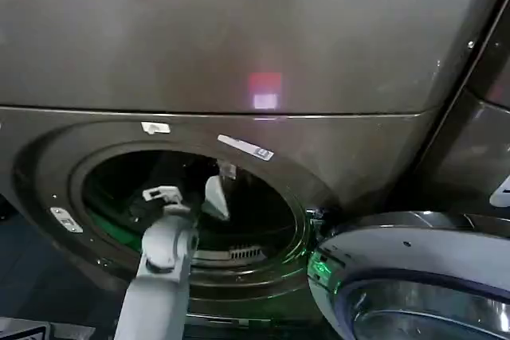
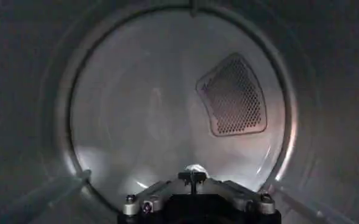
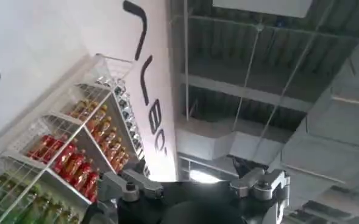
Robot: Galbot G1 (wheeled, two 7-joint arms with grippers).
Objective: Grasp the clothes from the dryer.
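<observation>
One L claw (image 1: 213, 197) inside dryer (image 1: 239, 45) drum.

dim | green glow in dryer (image 1: 239, 61) porthole | soft blur

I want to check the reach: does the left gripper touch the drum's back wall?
Apart. The left wrist view shows the left gripper well short of the drum's back wall, seen whole ahead.

One dark bronze-brown metal front-loading dryer (image 1: 239, 45) stands with one round glass-and-chrome door (image 1: 414, 276) swung open. Inside its one steel drum (image 2: 149, 109) sits one perforated mesh vent panel (image 2: 233, 95). One white wire shelf rack of bottles (image 3: 63, 152) appears.
</observation>
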